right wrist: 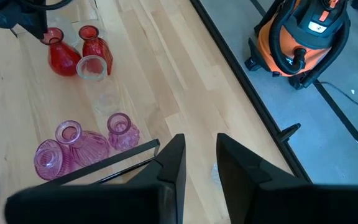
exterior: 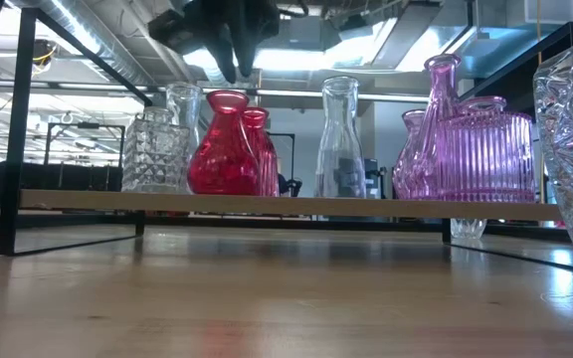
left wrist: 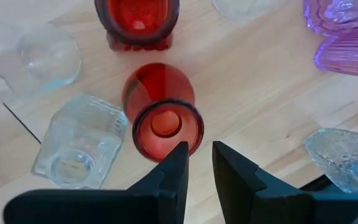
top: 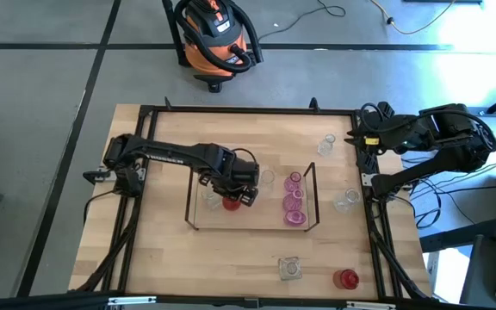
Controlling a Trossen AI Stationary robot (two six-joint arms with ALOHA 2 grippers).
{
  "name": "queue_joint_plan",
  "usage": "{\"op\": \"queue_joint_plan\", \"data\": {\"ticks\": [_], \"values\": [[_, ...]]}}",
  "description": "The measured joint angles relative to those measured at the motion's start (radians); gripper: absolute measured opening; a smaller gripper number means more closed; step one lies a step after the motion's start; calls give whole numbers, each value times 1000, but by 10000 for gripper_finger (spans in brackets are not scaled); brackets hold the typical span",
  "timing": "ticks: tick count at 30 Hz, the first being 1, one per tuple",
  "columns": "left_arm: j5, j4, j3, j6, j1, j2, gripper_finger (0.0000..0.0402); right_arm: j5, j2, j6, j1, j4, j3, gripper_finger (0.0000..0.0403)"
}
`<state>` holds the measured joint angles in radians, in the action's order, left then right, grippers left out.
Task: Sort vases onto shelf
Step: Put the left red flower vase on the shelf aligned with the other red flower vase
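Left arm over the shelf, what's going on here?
The left pincer hovers just above a round red glass vase on the low dark wire shelf, fingers slightly apart, gripping nothing. Red and clear vases fill one end, pink ribbed glass vases the other. The right pincer waits at the table's edge. A few vases remain unshelved.

Both arms are dark — black all over, made of thick round parts joined one after another. The left arm [top: 175, 157] is long and slim, with small pale writing along its side. The right arm [top: 429, 138] looks chunkier, with a yellow mark near its wrist and black cables looping around it. More black cables hang by each arm's base. Each arm ends in two flat black fingers [left wrist: 166, 177] with slanted, pointed tips — smooth, dull plastic, wider at the back [right wrist: 169, 168].
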<state>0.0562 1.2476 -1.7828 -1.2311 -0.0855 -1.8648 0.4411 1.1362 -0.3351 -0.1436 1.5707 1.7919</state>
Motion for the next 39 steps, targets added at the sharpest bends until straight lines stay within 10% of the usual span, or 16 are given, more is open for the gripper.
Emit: {"op": "queue_joint_plan", "data": {"ticks": [39], "values": [[-92,30,2,-16,-26,-51,6,-9,0,0,0,0,0,74]]}}
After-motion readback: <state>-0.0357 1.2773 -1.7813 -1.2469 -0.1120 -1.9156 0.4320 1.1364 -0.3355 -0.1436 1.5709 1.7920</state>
